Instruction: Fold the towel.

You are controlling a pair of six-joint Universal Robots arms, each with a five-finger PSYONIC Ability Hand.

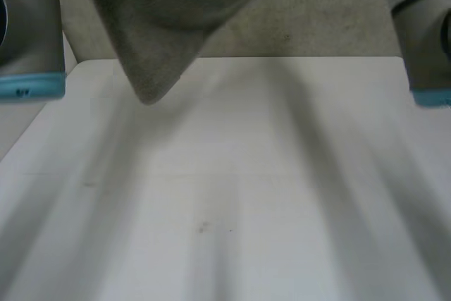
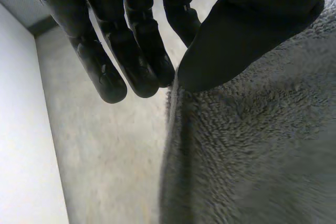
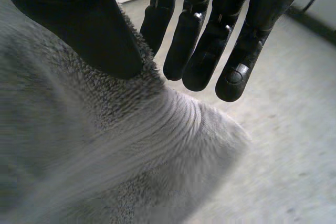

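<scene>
A grey towel (image 1: 165, 26) hangs above the white worktop (image 1: 254, 195), one corner pointing straight down toward it. The left robot hand (image 2: 252, 24) pinches the towel's edge between thumb and fingers; the right robot hand (image 3: 79, 24) pinches it likewise.

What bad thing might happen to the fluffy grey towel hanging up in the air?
The fluffy grey towel might slip and fall. The left hand pinches it right at its edge, with just the thumb tip on the cloth, and the right hand also holds it close to an edge. The towel hangs down to a point over the far side of the white table, so it might land crooked or bunched up.
</scene>
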